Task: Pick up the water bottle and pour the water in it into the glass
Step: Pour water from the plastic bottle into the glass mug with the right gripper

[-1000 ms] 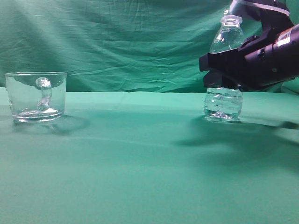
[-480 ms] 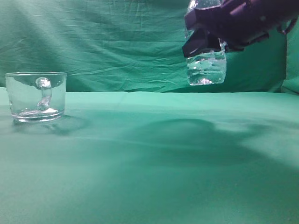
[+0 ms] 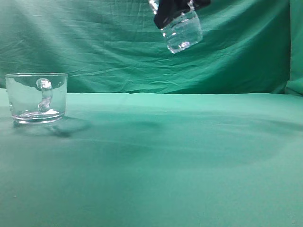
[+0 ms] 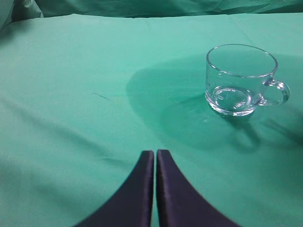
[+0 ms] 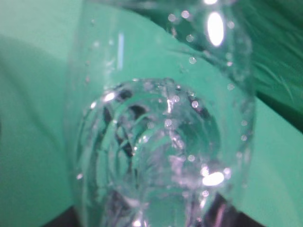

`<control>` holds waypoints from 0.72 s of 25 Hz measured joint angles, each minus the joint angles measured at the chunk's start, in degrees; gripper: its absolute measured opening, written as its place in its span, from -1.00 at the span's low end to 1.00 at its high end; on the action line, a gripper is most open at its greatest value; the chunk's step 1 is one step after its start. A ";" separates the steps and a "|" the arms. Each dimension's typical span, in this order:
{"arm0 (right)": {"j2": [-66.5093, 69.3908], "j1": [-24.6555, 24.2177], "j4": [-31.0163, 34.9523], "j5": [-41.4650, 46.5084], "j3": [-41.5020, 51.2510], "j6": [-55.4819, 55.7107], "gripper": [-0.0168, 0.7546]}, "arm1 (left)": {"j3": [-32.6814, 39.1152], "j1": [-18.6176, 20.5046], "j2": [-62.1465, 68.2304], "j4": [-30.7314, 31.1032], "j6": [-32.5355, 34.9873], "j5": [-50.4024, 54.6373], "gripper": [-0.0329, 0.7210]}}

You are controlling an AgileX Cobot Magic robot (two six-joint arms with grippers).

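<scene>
**Green cloth, bottle aloft, mug waiting**

Green cloth everywhere: draped in creases as a backdrop (image 3: 94, 42) and spread over the tabletop (image 3: 156, 170), with soft shadows across its middle.

High at the top edge of the exterior view, right of centre, hangs the water bottle (image 3: 182, 33), tilted, its ribbed base lowest and swung toward the right, well clear of the tabletop. Only the lower body visible there; the rest cut off by the frame. Gripped around its body by the dark right pincer (image 3: 170, 9), mostly out of frame. Up close in the right wrist view, the same bottle (image 5: 161, 142) fills the picture, with the water (image 5: 156, 161) inside it broken into bubbles and bright glints.

Far to the left on the tabletop stands the glass (image 3: 37, 98), upright, well apart from the bottle, handle facing the camera. Seen from the left wrist as well (image 4: 241, 79), handle pointing right, no clear liquid line inside.

Low in that wrist view, the left pincer (image 4: 155, 153), fingers pressed together with nothing between them, hanging above bare cloth, near the glass but not touching.
</scene>
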 joint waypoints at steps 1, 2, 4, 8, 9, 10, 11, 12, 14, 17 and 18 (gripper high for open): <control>0.72 1.34 -1.47 1.75 -1.39 0.10 -0.31 | 0.00 0.00 0.00 0.00 0.00 0.00 -0.91; 1.55 2.82 -3.10 3.26 -3.02 0.12 -0.31 | 0.00 0.00 0.00 0.00 0.00 0.00 -0.91; 4.00 5.24 -5.86 5.82 -5.77 0.15 -0.31 | 0.00 0.00 0.00 0.00 0.00 0.00 -0.91; 9.99 8.78 -10.08 9.28 -11.54 0.15 -0.31 | 0.00 0.00 0.00 0.00 0.00 0.00 -0.91; 11.38 9.25 -10.82 9.55 -13.03 0.15 -0.31 | 0.00 0.00 0.00 0.00 0.00 0.00 -0.91; 13.03 9.54 -11.55 9.55 -14.45 0.15 -0.31 | 0.00 0.00 0.00 0.00 0.00 0.00 -0.91; 14.69 9.66 -11.98 9.70 -15.66 0.15 -0.31 | 0.00 0.00 0.00 0.00 0.00 0.00 -0.91; 16.33 9.66 -12.25 9.93 -17.11 0.15 -0.31 | 0.00 0.00 0.00 0.00 0.00 0.00 -0.91; 19.21 9.66 -12.79 10.55 -19.96 -0.12 -0.31 | 0.00 0.00 0.00 0.00 0.00 0.00 -0.91; 22.97 9.66 -12.89 10.99 -23.49 -2.01 -0.31 | 0.00 0.00 0.00 0.00 0.00 0.00 -0.91; 24.06 9.66 -12.89 11.04 -24.46 -2.75 -0.31 | 0.00 0.00 0.00 0.00 0.00 0.00 -0.91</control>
